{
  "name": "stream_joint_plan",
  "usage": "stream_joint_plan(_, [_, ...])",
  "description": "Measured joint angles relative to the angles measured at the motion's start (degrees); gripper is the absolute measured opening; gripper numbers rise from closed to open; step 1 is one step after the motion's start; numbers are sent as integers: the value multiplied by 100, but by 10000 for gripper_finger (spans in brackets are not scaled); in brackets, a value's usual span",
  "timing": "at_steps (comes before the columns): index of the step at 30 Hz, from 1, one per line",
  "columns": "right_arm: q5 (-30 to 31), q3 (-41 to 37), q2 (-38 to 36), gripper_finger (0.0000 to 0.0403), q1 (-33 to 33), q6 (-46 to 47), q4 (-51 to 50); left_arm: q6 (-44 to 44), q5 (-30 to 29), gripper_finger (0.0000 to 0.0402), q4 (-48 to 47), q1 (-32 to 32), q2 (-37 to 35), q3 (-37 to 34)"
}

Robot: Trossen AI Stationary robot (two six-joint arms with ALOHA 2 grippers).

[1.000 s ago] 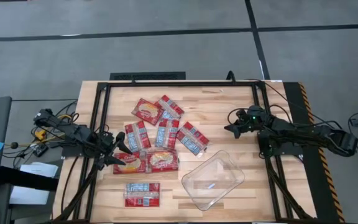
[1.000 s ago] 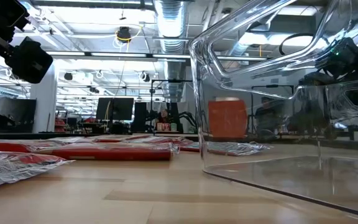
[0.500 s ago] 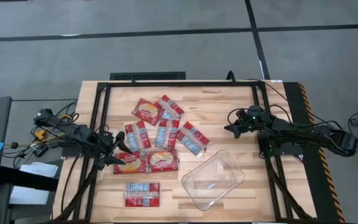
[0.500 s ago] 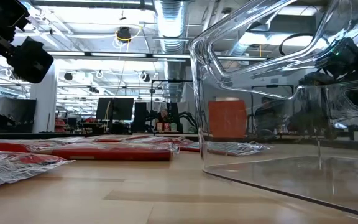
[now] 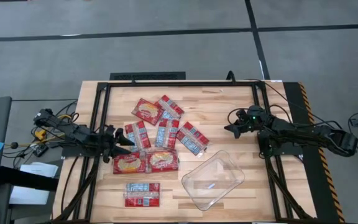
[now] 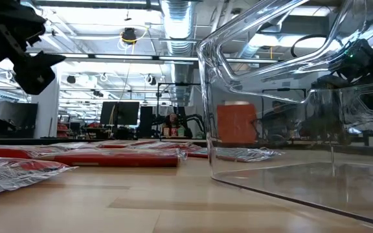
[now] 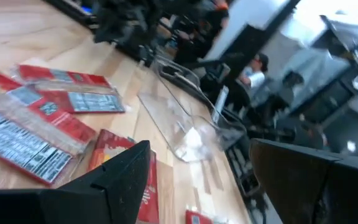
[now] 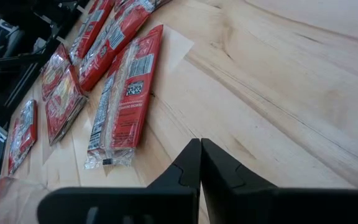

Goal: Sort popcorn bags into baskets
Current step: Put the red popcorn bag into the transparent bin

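Now left gripper swinging in over nearest popcorn bags — fingers apart, nothing gripped yet. Looks like first pick starting. Bags lying scattered mid-table, tub sitting empty just beside them. Right gripper waiting far side, fingers together.

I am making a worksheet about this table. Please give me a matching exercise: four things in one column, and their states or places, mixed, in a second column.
Things:
1. left claw
2. right claw
3. clear tub
4. lone packet

States or places:
A. shut, holding nothing
B. empty, near the table's front edge
C. open, at the left side of the packet pile
D. lies apart from the pile, left of the tub

Pairs: 1-C, 2-A, 3-B, 4-D
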Motion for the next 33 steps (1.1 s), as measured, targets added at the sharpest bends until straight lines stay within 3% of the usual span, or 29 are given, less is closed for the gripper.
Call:
stream_joint_plan(2, [-2,0,1,29,1,0,-1,14,-357,263,27,1,2,0])
stream_joint_plan(5, [-2,0,1,31,1,-2,-1,447,-1866,263,269,32,2,-2])
stream_joint_plan(7, [-1,0,1,34,0,-1,-3,17,-2717,263,823,35,1,-2])
stream_joint_plan(9, [-1,0,-1,36,1,-1,-3,-430,-3108,263,1363,35,0,-2])
stream_joint_plan(16, [-2,0,1,34,-10,0,-3,-127,-3043,263,3185,36,39,59])
stream_joint_plan(19, [2,1,0,31,-76,0,-11,176,-2790,263,3330,37,132,422])
stream_joint_plan(27, [0,0,45,30,-103,0,-18,1105,-2726,263,2470,37,1024,2064])
stream_joint_plan(33, [4,0,45,37,-102,0,10,1051,-2493,263,994,37,1837,3593])
